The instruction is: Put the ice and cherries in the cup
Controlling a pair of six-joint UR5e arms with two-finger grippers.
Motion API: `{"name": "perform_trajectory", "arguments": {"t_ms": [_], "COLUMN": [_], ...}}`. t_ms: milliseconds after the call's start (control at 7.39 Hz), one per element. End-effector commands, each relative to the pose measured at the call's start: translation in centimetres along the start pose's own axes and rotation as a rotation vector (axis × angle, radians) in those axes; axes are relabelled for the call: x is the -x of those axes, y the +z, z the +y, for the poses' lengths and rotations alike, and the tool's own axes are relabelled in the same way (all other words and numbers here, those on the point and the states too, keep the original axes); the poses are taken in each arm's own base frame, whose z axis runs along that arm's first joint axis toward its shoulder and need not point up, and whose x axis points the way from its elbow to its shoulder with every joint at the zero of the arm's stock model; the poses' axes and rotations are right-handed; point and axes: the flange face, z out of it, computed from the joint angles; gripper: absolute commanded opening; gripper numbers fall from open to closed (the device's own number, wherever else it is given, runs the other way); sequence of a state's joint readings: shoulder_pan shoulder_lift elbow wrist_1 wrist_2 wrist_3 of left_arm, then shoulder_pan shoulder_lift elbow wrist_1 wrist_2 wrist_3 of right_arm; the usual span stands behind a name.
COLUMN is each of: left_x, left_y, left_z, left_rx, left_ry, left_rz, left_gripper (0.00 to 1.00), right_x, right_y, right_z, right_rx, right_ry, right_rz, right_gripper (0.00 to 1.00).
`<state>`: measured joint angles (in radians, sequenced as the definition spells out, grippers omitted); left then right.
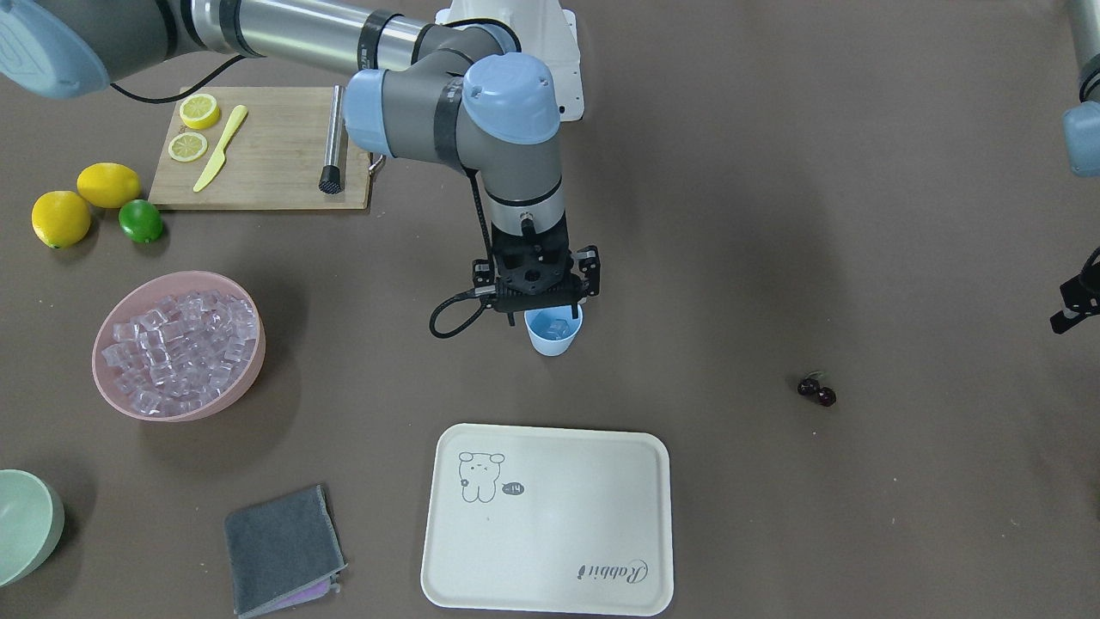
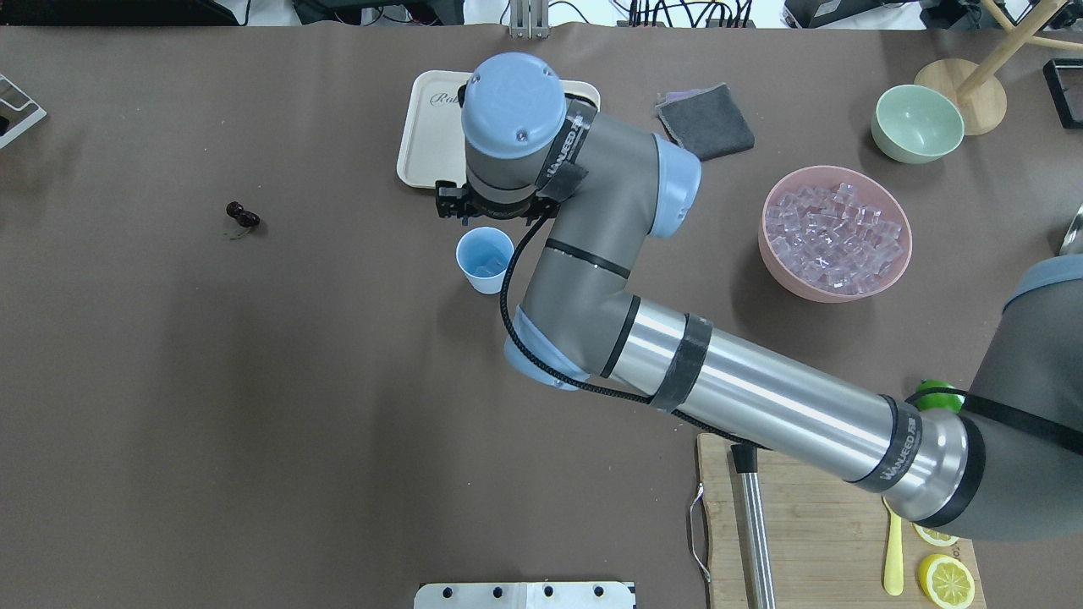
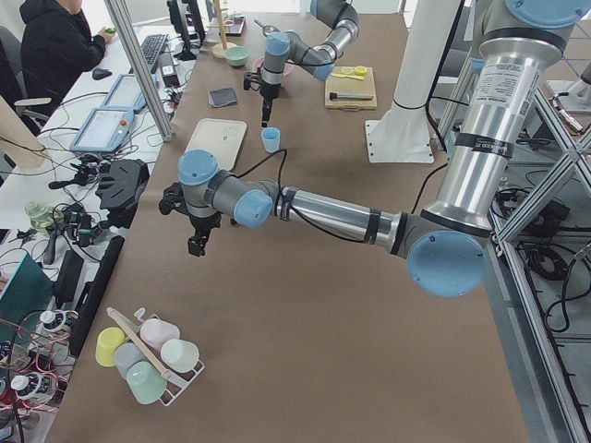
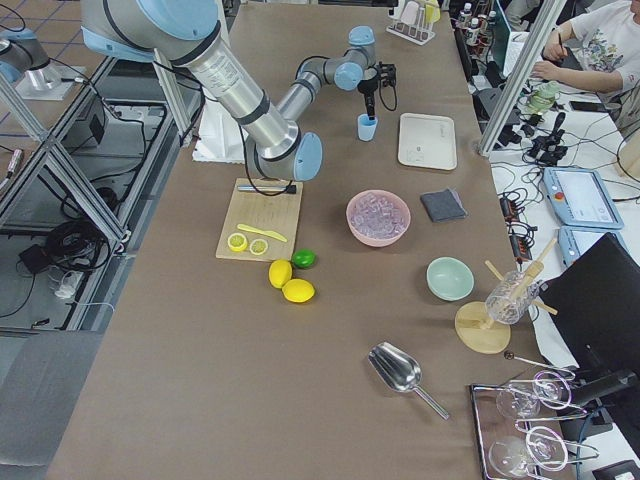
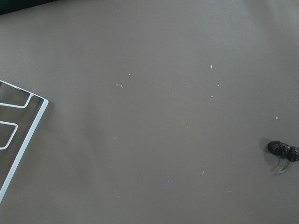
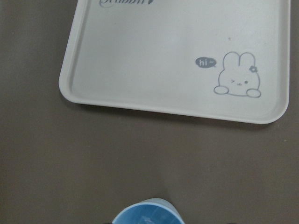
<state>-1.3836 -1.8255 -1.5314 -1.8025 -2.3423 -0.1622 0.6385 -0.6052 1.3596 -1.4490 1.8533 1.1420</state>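
The light-blue cup (image 1: 553, 342) stands at mid-table with one cube of ice (image 1: 559, 327) lying in it. Directly over its rim hangs my right gripper (image 1: 546, 308), open and holding nothing. Its wrist view catches mostly a cream tray, with the cup's rim (image 6: 147, 213) at the bottom edge. More ice (image 1: 176, 344) fills the pink bowl (image 1: 256, 365). The cherries (image 1: 816, 391) lie alone on the table, also at the left wrist view's right edge as the cherries (image 5: 284, 150). My left gripper (image 1: 1074, 314) hovers beyond them at the frame edge. I cannot tell whether it is open or shut.
A cream tray (image 1: 550, 550) lies just past the cup, with a grey cloth (image 1: 284, 550) and a pale green bowl (image 1: 26, 524) beside it. A cutting board (image 1: 266, 163) carries lemon slices, a yellow knife and a metal muddler. Two lemons and a lime (image 1: 140, 221) sit nearby.
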Motion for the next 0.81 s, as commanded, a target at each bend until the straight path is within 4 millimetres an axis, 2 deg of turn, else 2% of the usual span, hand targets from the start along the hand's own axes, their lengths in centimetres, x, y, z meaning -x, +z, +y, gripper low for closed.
{"name": "perform_trajectory", "arguments": {"t_ms": [0, 135, 270, 406, 541, 676], "left_x": [-0.1, -0.2, -0.3, -0.3, -0.4, -0.4], "left_y": [-0.1, -0.3, -0.3, -0.3, -0.4, -0.5], "left_z": [0.0, 0.0, 0.0, 0.0, -0.1, 0.1], "left_rx": [-0.002, -0.005, -0.007, -0.008, -0.01, -0.011], "left_ry": [0.001, 0.001, -0.021, -0.02, -0.016, -0.019], "left_rz": [0.0, 0.001, 0.001, 0.002, 0.002, 0.003], "left_gripper": [0.98, 0.98, 0.98, 0.98, 0.98, 0.98], "right_x": [-15.3, -22.3, -28.1, -31.3, -34.4, -38.2], "right_y": [-1.8, -1.3, -3.8, -5.9, -5.4, -3.4], "right_z": [-5.2, -3.0, -2.6, -0.3, 1.8, 3.7], "right_rx": [0.073, 0.086, 0.117, 0.169, 0.2, 0.24], "right_ry": [-0.089, -0.16, -0.112, -0.104, -0.086, -0.073], "right_rz": [-0.008, 0.024, 0.025, 0.013, 0.053, 0.098], "right_gripper": [1.0, 1.0, 0.99, 0.98, 0.98, 0.97]}}
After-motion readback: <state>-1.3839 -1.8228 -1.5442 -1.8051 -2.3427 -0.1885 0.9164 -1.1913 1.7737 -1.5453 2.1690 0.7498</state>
